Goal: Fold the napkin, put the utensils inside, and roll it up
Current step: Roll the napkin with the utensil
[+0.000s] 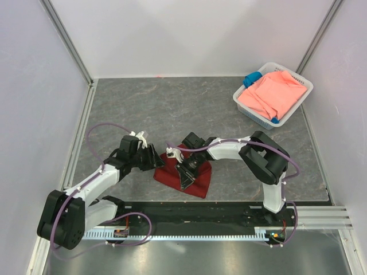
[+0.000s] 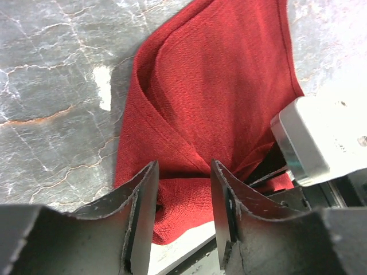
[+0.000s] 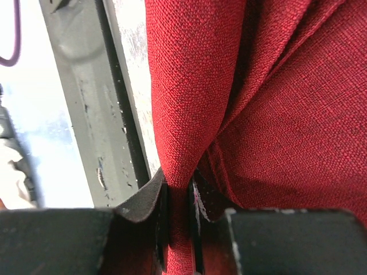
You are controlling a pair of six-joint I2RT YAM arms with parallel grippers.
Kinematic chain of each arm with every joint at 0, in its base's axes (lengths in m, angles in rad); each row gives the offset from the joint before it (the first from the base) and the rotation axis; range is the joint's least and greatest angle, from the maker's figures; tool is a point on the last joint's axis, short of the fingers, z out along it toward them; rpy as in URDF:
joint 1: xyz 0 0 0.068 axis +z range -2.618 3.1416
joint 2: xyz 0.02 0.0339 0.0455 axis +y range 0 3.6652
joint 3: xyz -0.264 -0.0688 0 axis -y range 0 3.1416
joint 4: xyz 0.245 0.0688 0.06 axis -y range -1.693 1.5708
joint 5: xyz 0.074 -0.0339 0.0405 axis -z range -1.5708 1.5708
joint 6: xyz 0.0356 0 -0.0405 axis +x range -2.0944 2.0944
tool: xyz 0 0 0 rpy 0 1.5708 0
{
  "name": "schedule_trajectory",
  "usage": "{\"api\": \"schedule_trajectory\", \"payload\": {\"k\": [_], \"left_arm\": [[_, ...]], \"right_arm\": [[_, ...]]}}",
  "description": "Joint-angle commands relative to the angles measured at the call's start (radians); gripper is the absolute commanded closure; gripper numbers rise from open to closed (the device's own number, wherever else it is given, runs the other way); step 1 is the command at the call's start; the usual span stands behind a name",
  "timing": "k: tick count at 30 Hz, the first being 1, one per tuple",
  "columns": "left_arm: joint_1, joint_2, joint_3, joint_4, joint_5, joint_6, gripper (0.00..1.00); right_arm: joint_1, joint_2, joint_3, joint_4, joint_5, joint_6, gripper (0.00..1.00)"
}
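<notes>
Right fingers pinch napkin | left fingers apart | basket back-right

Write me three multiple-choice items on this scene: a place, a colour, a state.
1. Where is the basket? A. far right corner of the table B. between the arms C. far left corner
2. What colour is the big cloth in it? A. blue B. salmon-pink C. maroon
3. The right gripper is: A. open above bare table B. shut on a napkin fold C. holding a fork
1 A, the top view shows it there; 2 B, pink fills the basket; 3 B, its wrist view shows cloth pinched.
</notes>
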Motion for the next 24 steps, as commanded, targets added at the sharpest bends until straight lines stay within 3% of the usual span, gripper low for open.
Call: {"api": "schedule_trajectory", "payload": {"k": [1, 7, 11, 15, 18, 19, 24], "left_arm": [[-0.003, 0.007, -0.017, 0.03, -0.008, -0.013, 0.53], [-0.003, -0.042, -0.042, 0.016, -0.037, -0.024, 0.46], [-0.003, -0.031, -0.05, 0.016, -0.002, -0.026, 0.48], [-0.003, -0.008, -0.068, 0.023, 0.003, -0.026, 0.65], [-0.003, 0.033, -0.068, 0.028, -0.002, -0.024, 0.91], [-0.003, 0.049, -0.065, 0.028, -0.001, -0.023, 0.96], [-0.003, 0.135, -0.027, 0.016, -0.002, -0.016, 0.98]], "right_arm": [[0.0, 0.099, -0.03, -0.066, 0.11, -0.05, 0.78], [-0.02, 0.128, -0.011, -0.073, 0.093, -0.052, 0.78], [-0.031, 0.146, -0.002, -0.073, 0.084, -0.057, 0.78], [-0.042, 0.152, 0.006, -0.075, 0.081, -0.057, 0.78], [-0.045, 0.142, 0.01, -0.073, 0.086, -0.049, 0.76], [-0.046, 0.137, 0.012, -0.075, 0.093, -0.046, 0.73], [-0.046, 0.048, 0.019, -0.081, 0.144, -0.009, 0.54]]}}
